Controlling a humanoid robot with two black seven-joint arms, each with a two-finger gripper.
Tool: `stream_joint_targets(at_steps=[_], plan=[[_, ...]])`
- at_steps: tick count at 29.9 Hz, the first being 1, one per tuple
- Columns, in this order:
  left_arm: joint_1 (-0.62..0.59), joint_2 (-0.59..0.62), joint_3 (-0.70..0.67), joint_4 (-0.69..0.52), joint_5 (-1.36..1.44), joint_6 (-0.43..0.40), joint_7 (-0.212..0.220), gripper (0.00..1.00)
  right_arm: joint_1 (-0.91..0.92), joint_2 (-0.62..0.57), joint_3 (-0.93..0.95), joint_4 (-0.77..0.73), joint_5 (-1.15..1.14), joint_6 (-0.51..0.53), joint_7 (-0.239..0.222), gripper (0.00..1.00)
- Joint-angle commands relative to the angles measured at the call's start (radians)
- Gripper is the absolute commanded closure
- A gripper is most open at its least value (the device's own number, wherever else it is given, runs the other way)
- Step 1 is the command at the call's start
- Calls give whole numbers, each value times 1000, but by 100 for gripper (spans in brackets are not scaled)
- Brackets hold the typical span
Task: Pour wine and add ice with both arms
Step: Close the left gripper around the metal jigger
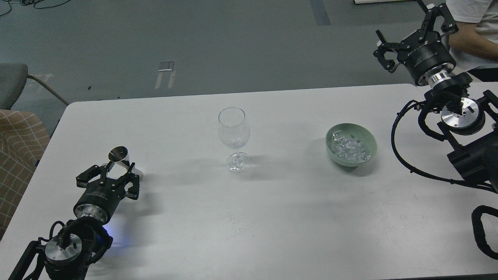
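Jigger (121, 158) first, by the look of it: the small steel measure stands on the white counter (272, 217) at its left side, and the left pincer (110, 173) sits right at its base, fingers spread to either side of the narrow waist and not yet closed on anything. From the head view I cannot tell whether a finger already touches the metal. The wine itself cannot be made out; if there is any, it would be inside that measure, whose top cup shows only a dark mouth.

The wine glass (234, 132) stands empty mid-counter, well apart from the measure. Further right sits a pale green bowl (351, 144) holding the ice (349, 147), a heap of clear cubes. The right pincer (412, 31) hangs high beyond the counter's far right corner, fingers splayed and holding nothing, well away from the bowl.

To do this grasp well, I would centre the fingers on the waist where the two cones meet, close gently so the light piece does not skid or tip, and keep it upright on the lift. The carry to the glass should be level, then a slow tilt over the rim
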Motion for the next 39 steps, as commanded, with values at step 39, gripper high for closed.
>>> stream_joint_targets(at_steps=[39], plan=[[-82, -8, -9, 78, 0, -16, 18, 83, 1, -6, 0, -2, 0, 0, 0, 0]])
